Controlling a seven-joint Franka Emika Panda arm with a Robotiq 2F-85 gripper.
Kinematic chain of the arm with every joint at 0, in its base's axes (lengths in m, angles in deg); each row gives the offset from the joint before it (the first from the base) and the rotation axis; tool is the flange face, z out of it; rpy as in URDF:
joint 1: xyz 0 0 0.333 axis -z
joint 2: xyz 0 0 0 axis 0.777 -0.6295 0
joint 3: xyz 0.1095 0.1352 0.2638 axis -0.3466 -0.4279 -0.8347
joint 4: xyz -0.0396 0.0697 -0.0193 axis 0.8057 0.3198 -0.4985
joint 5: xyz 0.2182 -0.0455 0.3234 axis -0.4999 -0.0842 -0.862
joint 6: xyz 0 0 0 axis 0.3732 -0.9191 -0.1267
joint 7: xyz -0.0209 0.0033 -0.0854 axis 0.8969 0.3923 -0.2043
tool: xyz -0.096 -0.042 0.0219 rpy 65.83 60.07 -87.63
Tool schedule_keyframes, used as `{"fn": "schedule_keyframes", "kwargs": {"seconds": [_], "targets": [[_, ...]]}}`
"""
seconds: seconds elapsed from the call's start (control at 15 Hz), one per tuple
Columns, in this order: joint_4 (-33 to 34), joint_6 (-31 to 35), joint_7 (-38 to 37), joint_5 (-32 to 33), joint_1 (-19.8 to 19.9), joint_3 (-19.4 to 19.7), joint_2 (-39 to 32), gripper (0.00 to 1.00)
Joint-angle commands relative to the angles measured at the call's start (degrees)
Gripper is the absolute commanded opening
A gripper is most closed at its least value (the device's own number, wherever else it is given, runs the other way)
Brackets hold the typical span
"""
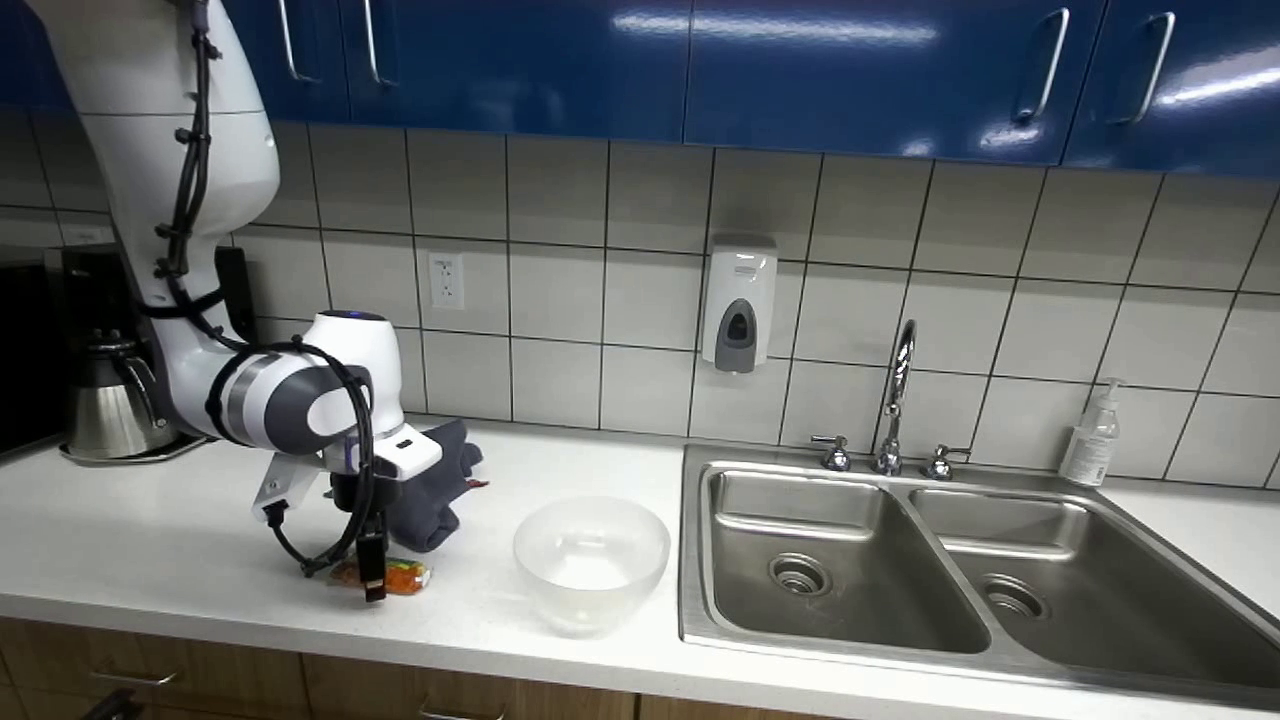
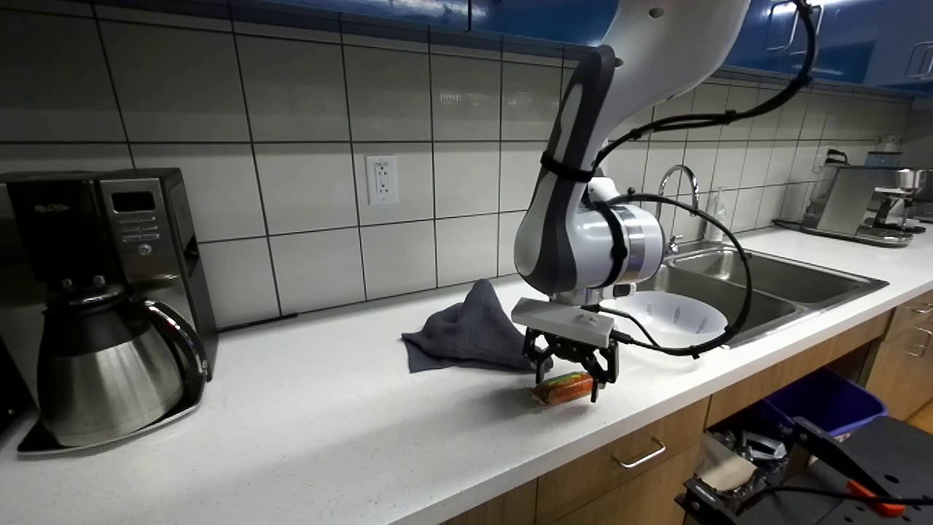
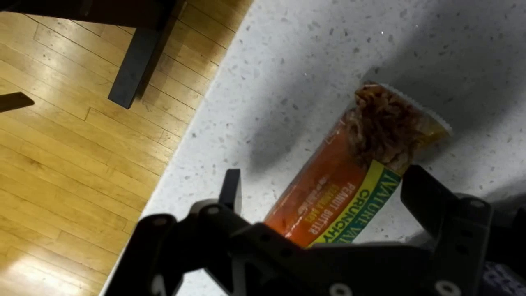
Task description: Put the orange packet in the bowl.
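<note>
The orange packet (image 1: 407,577) is a granola bar wrapper with a green and yellow stripe and a clear end. It lies on the white counter near the front edge, and shows in an exterior view (image 2: 560,389) and the wrist view (image 3: 316,197). My gripper (image 2: 567,386) is open and low over it, with one finger on each side. In the wrist view the gripper (image 3: 322,181) shows a gap at the left finger; the right fingertip is very close to the packet, contact unclear. The frosted bowl (image 1: 590,600) stands apart, between packet and sink, partly behind the arm in an exterior view (image 2: 681,317).
A dark grey cloth (image 1: 430,500) lies heaped behind the gripper, with a small red bit showing beside it. The double sink (image 1: 692,570) is just past the bowl. A coffee maker with a steel carafe (image 2: 109,372) stands at the far end.
</note>
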Motion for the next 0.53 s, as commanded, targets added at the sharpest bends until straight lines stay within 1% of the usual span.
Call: {"fn": "schedule_keyframes", "kwargs": {"seconds": [0.0, 0.07, 0.13, 0.2, 0.27, 0.33, 0.47], "targets": [[0.38, 1.52, -0.31, 0.20, -0.10, 0.41, -1.11, 1.00], [0.37, 1.68, -0.34, 0.18, -0.21, 0.50, -1.23, 1.00], [0.23, 2.04, -0.53, 0.29, -0.63, 0.80, -1.25, 0.92], [0.32, 2.03, -0.61, 0.37, -0.83, 0.97, -1.26, 0.74], [0.34, 2.01, -0.73, 0.46, -1.09, 1.18, -1.20, 0.68], [0.27, 1.99, -0.86, 0.61, -1.39, 1.46, -1.04, 0.68], [0.44, 1.52, -1.15, 1.05, -2.22, 2.26, -0.84, 0.53]]}}
